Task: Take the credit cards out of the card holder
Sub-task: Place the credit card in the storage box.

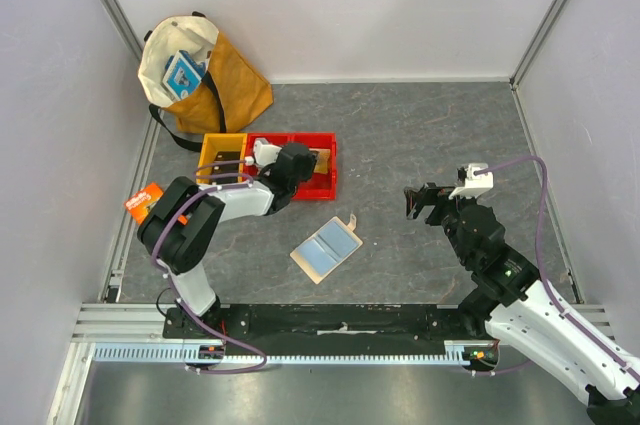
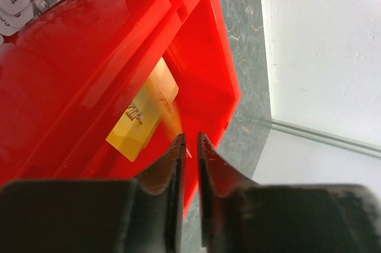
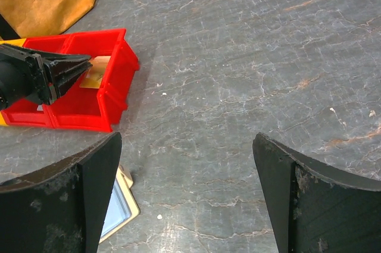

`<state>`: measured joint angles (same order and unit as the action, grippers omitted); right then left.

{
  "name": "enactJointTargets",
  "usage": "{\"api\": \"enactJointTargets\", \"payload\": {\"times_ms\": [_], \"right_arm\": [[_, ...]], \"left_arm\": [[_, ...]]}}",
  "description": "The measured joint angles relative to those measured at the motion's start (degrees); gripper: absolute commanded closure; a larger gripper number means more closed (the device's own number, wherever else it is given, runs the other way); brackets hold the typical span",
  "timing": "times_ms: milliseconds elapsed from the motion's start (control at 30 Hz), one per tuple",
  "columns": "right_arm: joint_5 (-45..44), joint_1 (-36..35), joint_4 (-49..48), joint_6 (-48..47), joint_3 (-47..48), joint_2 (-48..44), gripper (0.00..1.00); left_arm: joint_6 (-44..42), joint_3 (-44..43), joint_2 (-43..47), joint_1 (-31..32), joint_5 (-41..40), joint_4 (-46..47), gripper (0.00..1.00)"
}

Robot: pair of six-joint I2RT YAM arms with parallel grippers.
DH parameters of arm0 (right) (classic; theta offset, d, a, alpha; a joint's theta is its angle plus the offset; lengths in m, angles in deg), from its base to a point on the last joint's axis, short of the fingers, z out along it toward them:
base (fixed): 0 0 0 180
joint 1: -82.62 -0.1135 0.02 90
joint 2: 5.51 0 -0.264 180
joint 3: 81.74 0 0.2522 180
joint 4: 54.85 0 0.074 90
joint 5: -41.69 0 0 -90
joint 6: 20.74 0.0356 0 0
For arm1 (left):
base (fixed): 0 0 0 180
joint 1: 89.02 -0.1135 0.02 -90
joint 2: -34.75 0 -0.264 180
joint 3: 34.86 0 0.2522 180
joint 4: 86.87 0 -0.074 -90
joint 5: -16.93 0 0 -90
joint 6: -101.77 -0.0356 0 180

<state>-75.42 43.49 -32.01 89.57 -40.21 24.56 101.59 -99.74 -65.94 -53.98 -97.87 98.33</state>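
Shows at least two credit cards (image 2: 143, 119) out, in the red bin (image 2: 71, 74) at twelve o'clock from the open card holder (image 1: 326, 249); left gripper (image 2: 190, 139) barely parted, empty; right gripper (image 3: 190, 193) spread wide; remainder unclear

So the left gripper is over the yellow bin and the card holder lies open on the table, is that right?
Not quite: the left gripper is over the red bin, not the yellow one, as the left wrist view shows. The card holder does lie open on the table.
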Motion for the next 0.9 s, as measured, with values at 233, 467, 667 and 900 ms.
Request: {"api": "enactJointTargets", "payload": {"times_ms": [233,467,667,900], "right_arm": [[0.02,0.00,0.59,0.00,0.00,0.07,0.02],[1.03,0.00,0.94,-0.07,0.02,0.72,0.02],[9.57,0.04,1.03,-0.90,1.55,6.49,0.05],[23.61,0.02,-1.11,-0.85,4.04,21.07,0.16]], "left_arm": [[0.15,0.09,0.31,0.07,0.98,-0.07,0.43],[-2.84,1.70,6.45,0.66,2.47,-0.50,0.38],[-12.68,4.63,18.18,2.93,7.50,-1.57,0.43],[-23.93,8.41,28.24,5.92,17.57,-7.93,0.47]]}}
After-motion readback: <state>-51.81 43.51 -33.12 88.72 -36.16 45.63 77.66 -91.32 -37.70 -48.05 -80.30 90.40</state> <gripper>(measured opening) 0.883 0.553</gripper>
